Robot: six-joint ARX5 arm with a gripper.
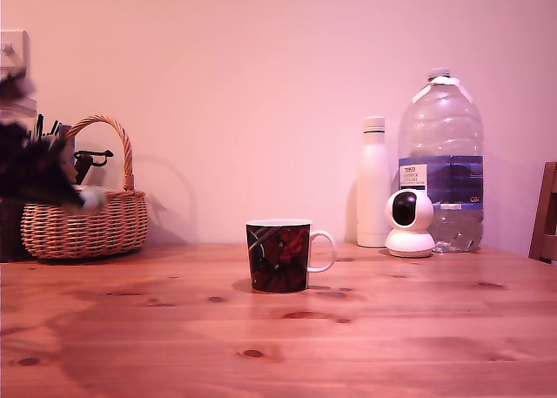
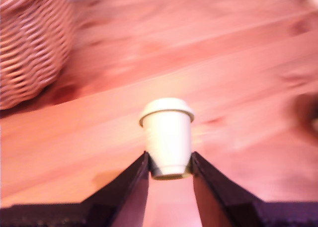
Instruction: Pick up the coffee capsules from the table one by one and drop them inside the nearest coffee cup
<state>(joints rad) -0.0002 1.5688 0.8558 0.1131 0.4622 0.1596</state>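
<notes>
1. The gripper (image 2: 169,170) is pinching a coffee capsule (image 2: 167,135) by its narrow end, above the table (image 1: 392,328) beside the basket (image 1: 83,224).
2. It is needing a level carry toward the coffee cup (image 1: 278,257), releasing only above the rim.

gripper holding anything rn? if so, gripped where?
Yes. The gripper holds one coffee capsule; the jaws pinch its narrow tapered end from both sides, with the flat rimmed end pointing away from the gripper.

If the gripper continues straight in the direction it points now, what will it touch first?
In the wrist view the gripper is shut on a coffee capsule and points out over bare table. The way looks free; the table would probably come first. The basket lies off to one side, though blur makes depth uncertain.
</notes>
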